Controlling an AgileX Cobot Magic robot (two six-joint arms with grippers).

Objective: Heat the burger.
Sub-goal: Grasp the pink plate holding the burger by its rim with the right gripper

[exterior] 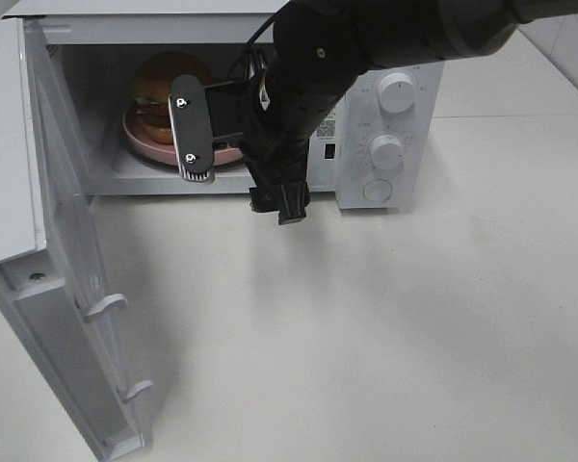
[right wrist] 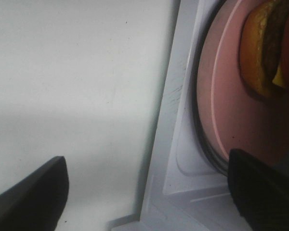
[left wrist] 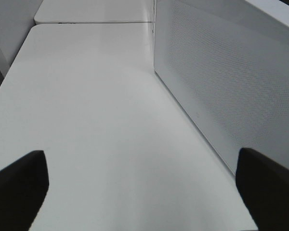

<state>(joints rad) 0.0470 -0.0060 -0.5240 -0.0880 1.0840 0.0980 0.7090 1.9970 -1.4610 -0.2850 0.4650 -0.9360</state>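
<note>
Burger (exterior: 164,91), a round one with a glossy golden-brown bun, dark patty, yellow cheese and green lettuce, sits on a pink round plate (exterior: 140,142) inside the white microwave oven (exterior: 385,115), whose door (exterior: 39,289) stands swung wide to the left of the exterior view. The right gripper (right wrist: 147,192) hangs at the front edge of the oven's mouth with its dark fingers (right wrist: 31,192) spread apart and holding nothing; one fingertip lies over the white table (exterior: 414,337), the other over the plate's rim. The left gripper (left wrist: 142,192) hovers above the bare table beside the perforated door panel, its fingers likewise wide apart and empty.
</note>
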